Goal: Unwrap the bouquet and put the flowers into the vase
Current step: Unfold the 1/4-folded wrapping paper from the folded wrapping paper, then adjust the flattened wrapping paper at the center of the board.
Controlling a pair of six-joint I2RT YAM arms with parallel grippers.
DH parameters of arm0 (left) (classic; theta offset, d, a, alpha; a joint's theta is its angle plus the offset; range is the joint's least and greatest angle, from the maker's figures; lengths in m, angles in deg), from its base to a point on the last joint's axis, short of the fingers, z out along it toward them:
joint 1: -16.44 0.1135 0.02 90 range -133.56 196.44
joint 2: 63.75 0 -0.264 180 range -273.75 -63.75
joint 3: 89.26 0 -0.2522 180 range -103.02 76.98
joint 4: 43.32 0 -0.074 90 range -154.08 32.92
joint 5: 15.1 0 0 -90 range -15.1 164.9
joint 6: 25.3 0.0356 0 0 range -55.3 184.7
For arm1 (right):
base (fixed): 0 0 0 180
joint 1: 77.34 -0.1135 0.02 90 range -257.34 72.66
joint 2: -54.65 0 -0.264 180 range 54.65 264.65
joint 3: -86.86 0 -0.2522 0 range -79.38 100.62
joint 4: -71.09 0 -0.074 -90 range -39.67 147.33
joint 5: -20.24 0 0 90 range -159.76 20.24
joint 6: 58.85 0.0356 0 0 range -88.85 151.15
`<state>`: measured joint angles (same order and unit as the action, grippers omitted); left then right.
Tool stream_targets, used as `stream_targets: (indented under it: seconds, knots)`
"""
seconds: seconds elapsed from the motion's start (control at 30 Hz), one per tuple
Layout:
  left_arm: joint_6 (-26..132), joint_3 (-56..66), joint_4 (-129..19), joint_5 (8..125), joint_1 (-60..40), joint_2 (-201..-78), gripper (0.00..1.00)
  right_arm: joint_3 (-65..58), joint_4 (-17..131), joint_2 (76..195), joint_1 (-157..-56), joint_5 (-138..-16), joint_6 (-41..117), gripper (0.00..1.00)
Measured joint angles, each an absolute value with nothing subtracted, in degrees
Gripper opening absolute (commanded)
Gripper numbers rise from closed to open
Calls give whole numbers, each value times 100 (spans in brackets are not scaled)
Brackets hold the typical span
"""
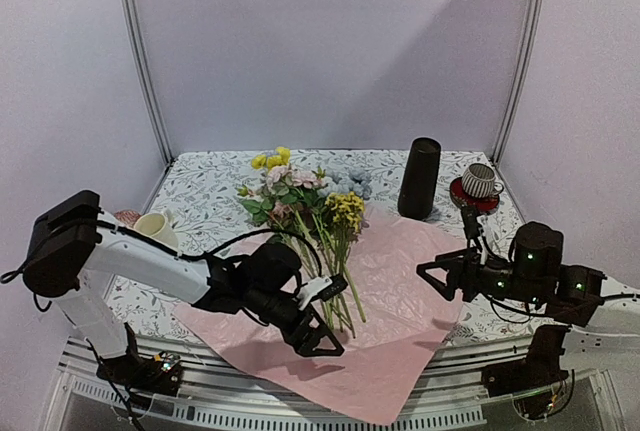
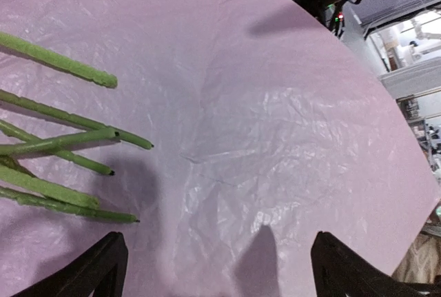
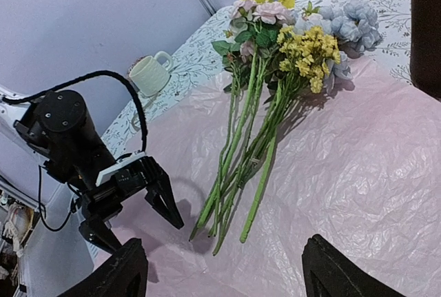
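Several ridged green stems of the flowers (image 3: 258,104) lie loose on a crinkled, glossy pink wrapping sheet (image 1: 400,311), their cut ends just ahead-left of the left claw (image 2: 224,269). That claw hangs low over the sheet, its black wedge fingers spread wide and holding nothing. The right claw (image 3: 231,273), forearm level, also gapes empty, with the stems ahead of it. The matte black cylindrical vase (image 1: 419,178) stands upright well beyond it

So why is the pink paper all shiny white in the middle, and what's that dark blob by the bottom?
Left wrist view: light glare on the crinkly wrapping paper; the blob is likely a shadow from the left gripper. Top external view: a big slanted shadow crosses the back wall.
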<state>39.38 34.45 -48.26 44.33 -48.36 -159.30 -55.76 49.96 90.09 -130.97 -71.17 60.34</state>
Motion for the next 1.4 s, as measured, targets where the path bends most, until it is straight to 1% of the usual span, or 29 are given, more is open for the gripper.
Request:
stream_targets:
  seconds: [0.2, 0.3, 0.4, 0.5, 0.6, 0.67, 0.73, 0.87, 0.97, 1.07, 1.1, 1.13, 1.2, 1.23, 1.4]
  knots:
    - [4207, 2954, -5595, 5139, -5065, -15973, 95, -5576, 5026, 9800, -13097, -7122, 6036, 81]
    - [4290, 2833, -5956, 5629, -5229, -15971, 98, -5578, 5118, 10279, -13097, -7299, 6054, 80]
    - [4327, 2827, -6310, 6162, -5402, -15903, 98, -5578, 5323, 10858, -13097, -7675, 6071, 75]
    - [4312, 2938, -6487, 6518, -5445, -15665, 98, -5594, 5579, 11426, -13097, -8337, 6056, 67]
    - [4268, 3168, -6548, 6704, -5443, -15302, 94, -5670, 6003, 11865, -13097, -9045, 6058, 59]
    - [4229, 3341, -6537, 6828, -5443, -15064, 88, -5718, 6239, 12139, -13099, -9436, 6071, 55]
    - [4174, 3529, -6531, 6975, -5441, -14859, 81, -5742, 6407, 12335, -13099, -9666, 6069, 55]
    - [3993, 3789, -6502, 7137, -5308, -14651, 73, -5749, 6740, 12602, -13099, -9886, 6076, 55]
    - [3855, 3935, -6472, 7207, -5093, -14550, 70, -5749, 6947, 12770, -13099, -9891, 6080, 55]
    - [3759, 4020, -6430, 7235, -4875, -14531, 58, -5749, 7089, 12973, -13097, -9889, 6113, 50]
    - [3720, 4038, -6421, 7235, -4827, -14537, 48, -5749, 7133, 13057, -13097, -9889, 6128, 46]
    - [3694, 4042, -6424, 7231, -4801, -14548, 40, -5749, 7170, 13140, -13099, -9889, 6154, 43]
    - [3659, 4042, -6415, 7213, -4761, -14620, 27, -5773, 7242, 13277, -13099, -9889, 6205, 36]
    - [3624, 4044, -6421, 7204, -4748, -14671, 22, -5806, 7286, 13334, -13097, -9891, 6235, 35]
    - [3497, 4099, -6487, 7237, -4656, -14896, 20, -6061, 7454, 13505, -13099, -9873, 6358, 34]
